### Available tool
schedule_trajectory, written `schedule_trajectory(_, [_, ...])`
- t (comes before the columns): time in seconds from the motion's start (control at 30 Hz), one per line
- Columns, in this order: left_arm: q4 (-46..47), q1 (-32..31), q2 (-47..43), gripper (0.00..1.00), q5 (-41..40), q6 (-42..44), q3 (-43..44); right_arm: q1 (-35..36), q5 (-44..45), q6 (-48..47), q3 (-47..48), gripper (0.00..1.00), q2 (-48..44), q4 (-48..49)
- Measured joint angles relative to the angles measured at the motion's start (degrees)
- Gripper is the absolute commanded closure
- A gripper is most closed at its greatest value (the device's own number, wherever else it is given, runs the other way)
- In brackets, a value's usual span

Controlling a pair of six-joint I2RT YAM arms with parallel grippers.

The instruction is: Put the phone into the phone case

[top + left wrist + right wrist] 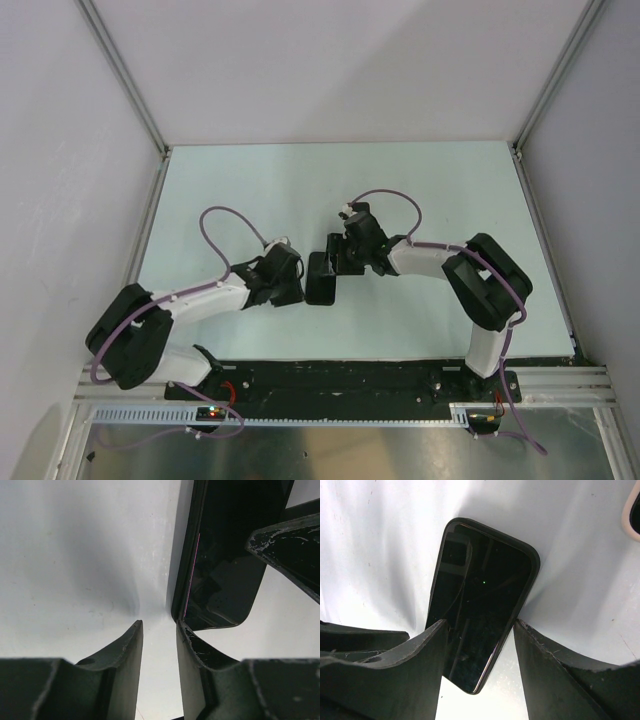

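The black phone (480, 595) lies screen up on the white table, its far end inside the black phone case (536, 562), whose thick rim wraps it; the near end shows a bare thin edge. In the top view phone and case (322, 280) sit mid-table between both arms. My right gripper (480, 622) is part open at the phone, one fingertip over its face and the other at a long edge, not gripping it. My left gripper (159, 625) is slightly open and empty, its right fingertip (182, 627) touching the phone's corner (225, 580). The right gripper's finger (295, 545) also shows in the left wrist view.
The white table (250, 190) is walled by grey panels on the left, back and right. A black base rail (340, 378) runs along the near edge. A pale-rimmed object (632, 510) shows at the upper right edge of the right wrist view.
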Motion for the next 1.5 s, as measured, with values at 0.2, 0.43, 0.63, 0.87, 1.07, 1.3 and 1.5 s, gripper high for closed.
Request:
schedule_trajectory(0.2, [0.24, 0.04, 0.94, 0.64, 0.02, -0.02, 0.0, 0.15, 0.28, -0.15, 0.02, 0.4, 0.0, 0.0])
schedule_trajectory(0.43, [0.31, 0.04, 0.98, 0.64, 0.04, 0.0, 0.0, 0.28, 0.48, -0.37, 0.04, 0.4, 0.0, -0.02])
schedule_trajectory(0.63, [0.28, 0.02, 0.11, 0.65, -0.07, 0.02, 0.0, 0.46, 0.9, -0.39, 0.09, 0.4, 0.0, -0.02])
schedule_trajectory(0.87, [0.79, -0.52, -0.22, 0.66, -0.07, 0.0, 0.66, 0.57, 1.11, -0.44, 0.13, 0.4, 0.0, -0.07])
schedule_trajectory(1.07, [0.57, -0.74, -0.22, 0.68, -0.5, 0.07, 1.33, 0.61, 1.16, -0.57, 0.13, 0.4, 0.0, -0.07])
schedule_trajectory(1.3, [-0.2, -1.77, 1.31, 0.71, -1.73, 0.17, 2.8, 0.68, 1.33, -0.59, 0.15, 0.4, 0.02, -0.07])
schedule_trajectory(1.5, [-0.42, -2.67, 2.86, 0.74, -2.56, 0.15, 2.99, 0.7, 1.33, -0.63, 0.2, 0.4, 0.07, -0.09])
